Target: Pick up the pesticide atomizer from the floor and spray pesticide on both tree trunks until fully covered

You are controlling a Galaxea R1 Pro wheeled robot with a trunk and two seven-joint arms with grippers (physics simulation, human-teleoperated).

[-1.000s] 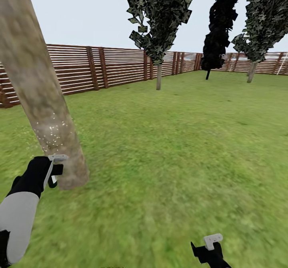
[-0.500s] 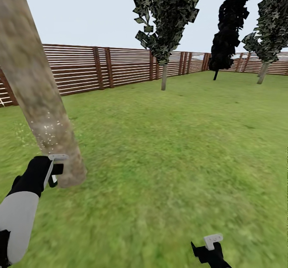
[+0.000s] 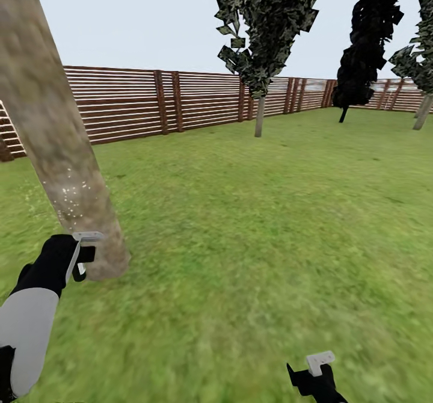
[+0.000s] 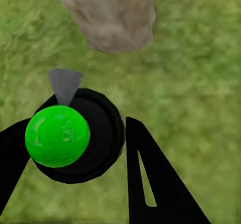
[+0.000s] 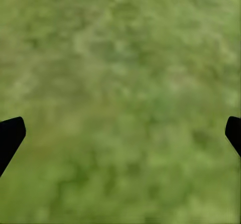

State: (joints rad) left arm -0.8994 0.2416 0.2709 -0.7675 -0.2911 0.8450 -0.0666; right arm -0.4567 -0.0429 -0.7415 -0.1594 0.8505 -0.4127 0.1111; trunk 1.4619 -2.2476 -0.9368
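Head view showed my left gripper (image 3: 81, 257) holding the atomizer (image 4: 75, 136) close beside the near tree trunk (image 3: 57, 144), where pale spray specks covered just a low patch. My right gripper (image 3: 316, 372) hung wide and empty over the grass (image 3: 258, 222). I judged most of this trunk was left to cover, and the second tree too.

tree trunk (image 3: 57, 150) crown cut off, atomizer (image 4: 75, 136) body hidden

1. No text, label, brand, number or sign can be read anywhere in these views.
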